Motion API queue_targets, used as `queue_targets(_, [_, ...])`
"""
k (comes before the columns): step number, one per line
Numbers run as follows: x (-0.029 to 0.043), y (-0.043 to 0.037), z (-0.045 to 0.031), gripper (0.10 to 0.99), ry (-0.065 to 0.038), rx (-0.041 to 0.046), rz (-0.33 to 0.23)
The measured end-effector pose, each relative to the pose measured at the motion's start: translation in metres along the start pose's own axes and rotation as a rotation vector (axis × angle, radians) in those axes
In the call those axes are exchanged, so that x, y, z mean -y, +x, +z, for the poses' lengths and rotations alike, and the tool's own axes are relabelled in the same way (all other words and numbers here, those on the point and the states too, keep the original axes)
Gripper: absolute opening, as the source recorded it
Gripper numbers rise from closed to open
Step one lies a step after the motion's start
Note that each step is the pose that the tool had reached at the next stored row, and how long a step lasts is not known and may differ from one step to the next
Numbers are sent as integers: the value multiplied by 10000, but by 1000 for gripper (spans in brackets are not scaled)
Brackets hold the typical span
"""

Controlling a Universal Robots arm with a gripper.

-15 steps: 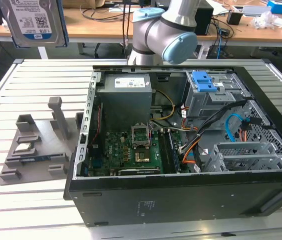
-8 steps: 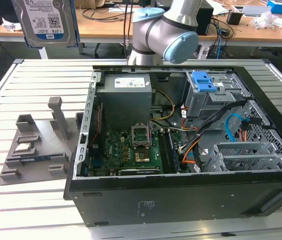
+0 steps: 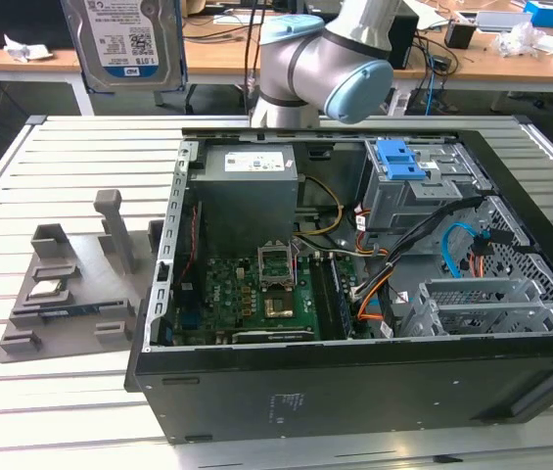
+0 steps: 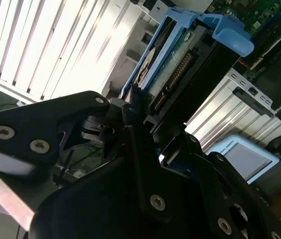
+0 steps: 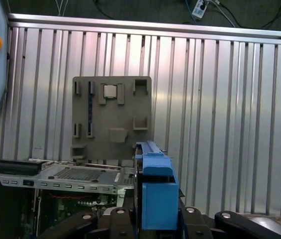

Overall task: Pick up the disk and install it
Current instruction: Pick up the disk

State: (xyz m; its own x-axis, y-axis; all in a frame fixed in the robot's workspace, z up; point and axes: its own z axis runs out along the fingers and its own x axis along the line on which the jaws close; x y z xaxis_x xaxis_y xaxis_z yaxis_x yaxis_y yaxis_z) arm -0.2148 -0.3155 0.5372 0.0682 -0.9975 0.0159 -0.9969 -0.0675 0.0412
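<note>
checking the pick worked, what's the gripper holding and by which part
The disk, clamped between the fingers by one end of its blue carrier bracket.

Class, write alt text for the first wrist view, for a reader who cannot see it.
The end effector grips the blue-framed disk, seen edge-on, above a slatted metal table. Beyond it lies a grey fixture plate, with a corner of the open computer case nearby.

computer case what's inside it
Grey power supply box, green motherboard, blue latch piece on the drive cage, loose cables. Whatever lies under the power supply box is covered.
</note>
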Motion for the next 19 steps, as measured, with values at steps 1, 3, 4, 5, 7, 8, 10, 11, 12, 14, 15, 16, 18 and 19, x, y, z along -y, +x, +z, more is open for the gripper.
queue_targets(1, [54, 3, -2, 369, 0, 0, 0])
queue_targets(3, [118, 8, -5, 369, 0, 0, 0])
queue_targets(4, [162, 11, -7, 369, 0, 0, -1])
queue_targets(5, [205, 14, -8, 369, 0, 0, 1])
queue_targets(7, [262, 17, -10, 369, 0, 0, 1])
queue_targets(8, [303, 20, -12, 369, 0, 0, 0])
queue_targets(10, [365, 25, -14, 369, 0, 1, 1])
queue_targets(11, [403, 27, -16, 369, 1, 1, 1])
queue_targets(12, [431, 29, -17, 369, 0, 1, 1])
queue_targets(14, [490, 34, -20, 369, 0, 0, -1])
queue_targets(15, [515, 35, -20, 369, 1, 1, 0])
queue_targets(16, [550, 37, -22, 369, 0, 0, 1])
queue_targets(18, [603, 41, -25, 369, -1, 0, 1])
queue_targets(19, [629, 43, -25, 369, 0, 0, 0])
